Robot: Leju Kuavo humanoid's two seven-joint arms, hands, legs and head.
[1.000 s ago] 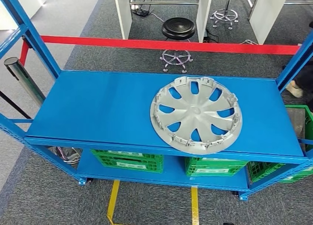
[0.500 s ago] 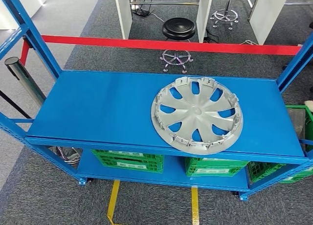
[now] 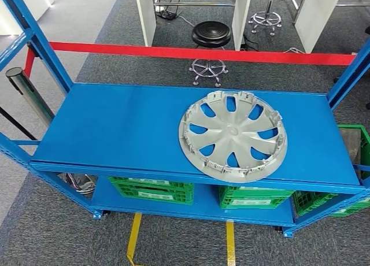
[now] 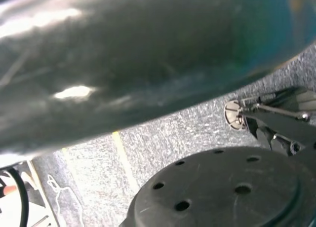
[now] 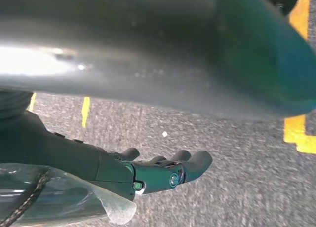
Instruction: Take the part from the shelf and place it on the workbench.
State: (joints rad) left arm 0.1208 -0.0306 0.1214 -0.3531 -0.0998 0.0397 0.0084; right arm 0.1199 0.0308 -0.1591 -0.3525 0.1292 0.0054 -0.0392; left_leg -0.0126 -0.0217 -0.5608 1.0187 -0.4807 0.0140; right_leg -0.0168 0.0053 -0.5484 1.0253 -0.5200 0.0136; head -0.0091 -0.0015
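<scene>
Our right hand [image 5: 164, 172] hangs low over the grey carpet in the right wrist view, its dark fingers [image 5: 193, 160] stretched nearly straight and a little apart, with nothing between them, so we call it released. Of our left hand we cannot tell the state: the left wrist view gives us a blurred shiny surface and carpet, and no fingers we can make out.

We see the part, a silver wheel cover [image 3: 232, 136], lying flat and hollow side up on the blue shelf [image 3: 118, 127], toward the shelf's right half and close to its front edge. Compared with a second ago, the cover sits a hair further right in the head view and the shelf frame stays put; the shift is so slight that we cannot say whether the cover or the camera moved. A shoe seen past the shelf's right post a second ago is gone from that corner now.

For the task, we judge that little has altered: the cover rests on the shelf, neither hand is near it, and no tabletop to receive it is plain to us. Green crates [image 3: 150, 191] stand on the shelf's lower level beneath the cover, and a red barrier tape [image 3: 196, 53] runs behind the shelf.
</scene>
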